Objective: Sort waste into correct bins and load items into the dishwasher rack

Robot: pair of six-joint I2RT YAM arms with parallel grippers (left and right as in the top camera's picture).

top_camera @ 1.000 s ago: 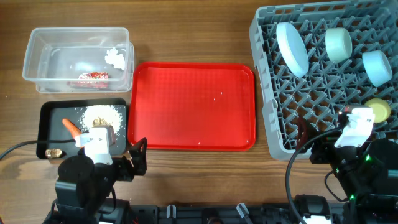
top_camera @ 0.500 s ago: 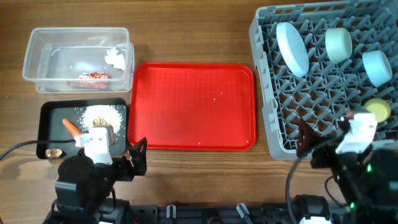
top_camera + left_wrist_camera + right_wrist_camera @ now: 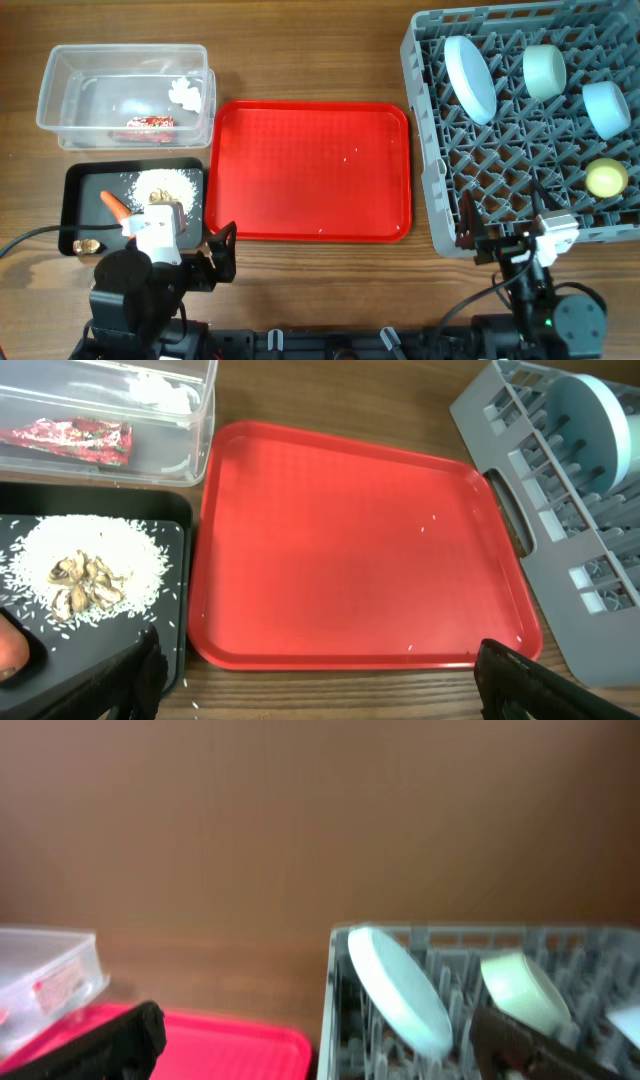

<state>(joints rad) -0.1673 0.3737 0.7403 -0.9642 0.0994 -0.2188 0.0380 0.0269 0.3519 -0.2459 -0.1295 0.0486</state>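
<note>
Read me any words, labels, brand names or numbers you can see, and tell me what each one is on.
None can be read.
The red crinkled wrapper in the clear tub has pale markings that may be print, too small and creased to make out.
Nothing else shows lettering.

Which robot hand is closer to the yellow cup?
Right. The right gripper sits at the rack's near edge, just in front of the yellow cup. The left gripper is far off, by the black tray.

The right arm (image 3: 548, 262) has drawn back off the dishwasher rack (image 3: 430, 205), uncovering the yellow cup (image 3: 605, 179).
</note>
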